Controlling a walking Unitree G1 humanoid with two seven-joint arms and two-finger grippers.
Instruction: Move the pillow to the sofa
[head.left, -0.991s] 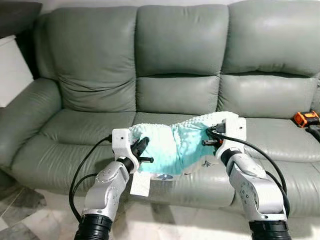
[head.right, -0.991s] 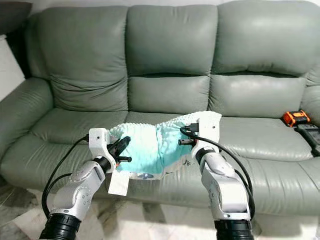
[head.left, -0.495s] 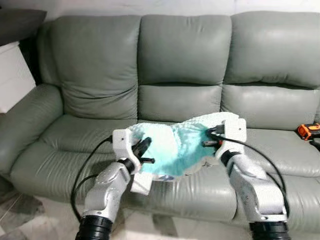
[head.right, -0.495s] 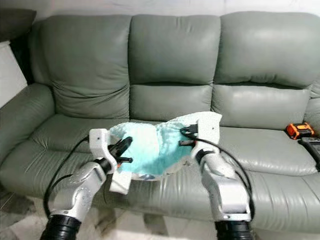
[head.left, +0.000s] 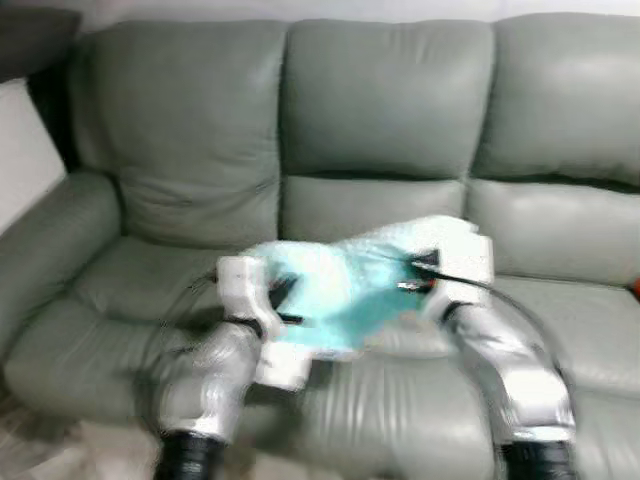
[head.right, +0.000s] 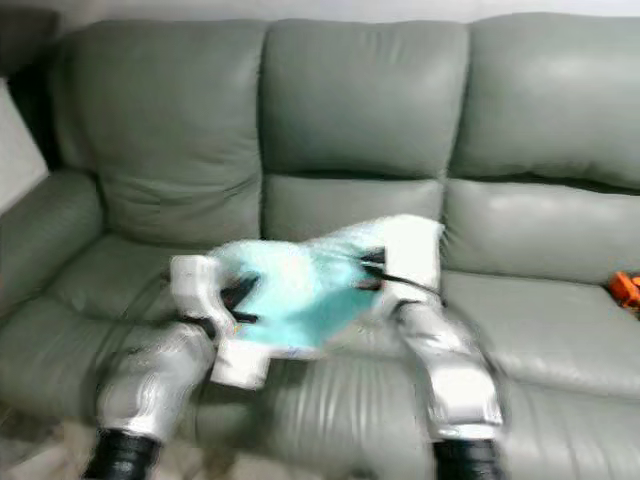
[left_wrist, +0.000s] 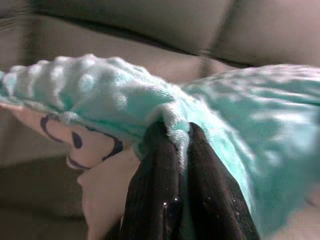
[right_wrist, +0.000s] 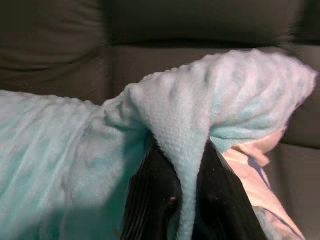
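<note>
You hold the mint-green bobbled fleece pillow (head.left: 345, 295) stretched between both claws, above the front edge of the grey-green leather three-seat sofa (head.left: 380, 130).

Your left gripper (left_wrist: 182, 165) has its black ribbed fingers (left_wrist: 152, 195) pressed together on a fold of the plush near one corner, and your right gripper (right_wrist: 187, 185) pinches a raised ridge of the same soft fabric at the opposite end. The pillow hangs in front of the middle seat cushion, sagging between the claws. The wrist views show you the knobbly pile and a pale pink printed underside with dark markings; the blurred head views show the smooth, creased leather and a small orange object (head.right: 625, 288) towards the sofa's right end.
</note>
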